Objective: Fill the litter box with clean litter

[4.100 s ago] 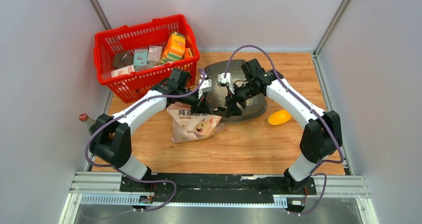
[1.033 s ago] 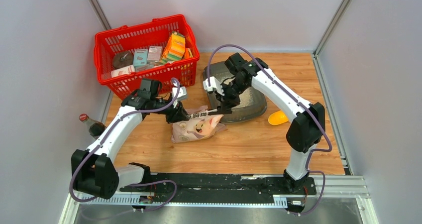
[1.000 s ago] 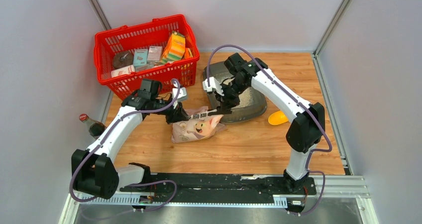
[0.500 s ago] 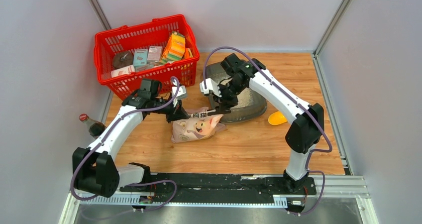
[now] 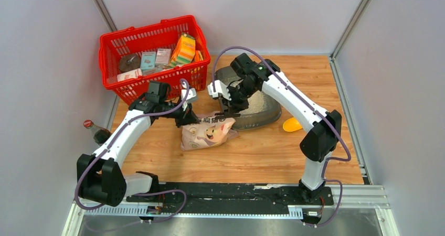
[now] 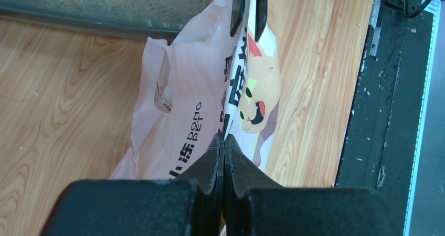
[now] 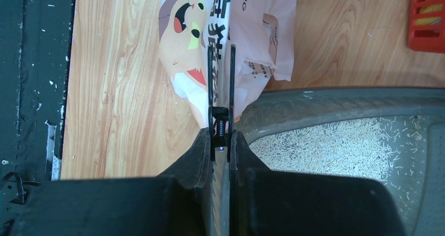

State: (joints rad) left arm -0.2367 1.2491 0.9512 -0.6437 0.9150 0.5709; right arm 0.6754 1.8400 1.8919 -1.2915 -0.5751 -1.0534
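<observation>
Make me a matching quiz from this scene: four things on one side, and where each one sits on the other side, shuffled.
Things:
1. red basket
2. yellow scoop
3. plastic bag
4. red-capped bottle

Places:
A. just right of the litter box
B. at the left edge of the table
C. at the far left corner
D. beside the litter box's near left rim

Pairs: 1-C, 2-A, 3-D, 4-B
</observation>
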